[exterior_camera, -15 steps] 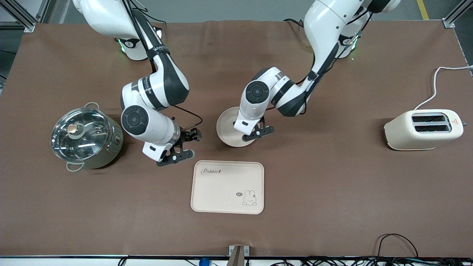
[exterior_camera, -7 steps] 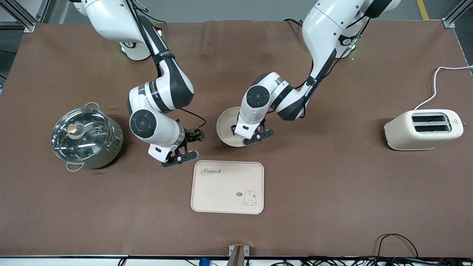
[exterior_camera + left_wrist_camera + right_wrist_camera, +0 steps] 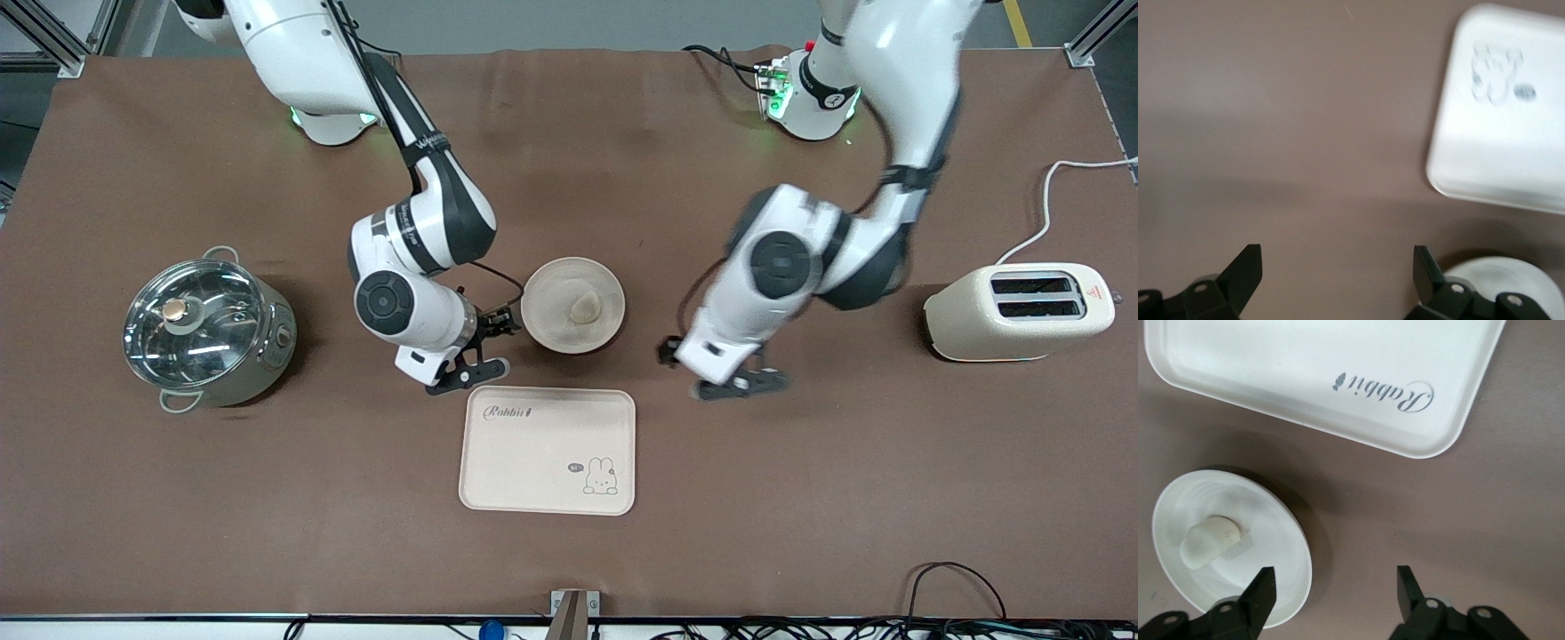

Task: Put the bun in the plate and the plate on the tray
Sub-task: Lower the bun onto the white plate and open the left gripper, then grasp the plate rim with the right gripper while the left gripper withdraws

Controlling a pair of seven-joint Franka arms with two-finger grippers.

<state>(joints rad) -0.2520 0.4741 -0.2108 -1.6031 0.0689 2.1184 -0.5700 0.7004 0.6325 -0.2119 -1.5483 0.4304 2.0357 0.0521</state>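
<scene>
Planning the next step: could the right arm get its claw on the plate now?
Probably yes. The right claw hangs open beside the plate, nothing between them. The bun lies inside; the left claw is off over bare table.

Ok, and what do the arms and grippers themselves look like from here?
Both arms have glossy white shells with black joint sections and round dark caps at the joints. Thin black cables run along them; the right arm bears small white lettering on a black band. Green lights glow at both bases. The left gripper and right gripper each have two slim black fingers with small silver screws.
</scene>
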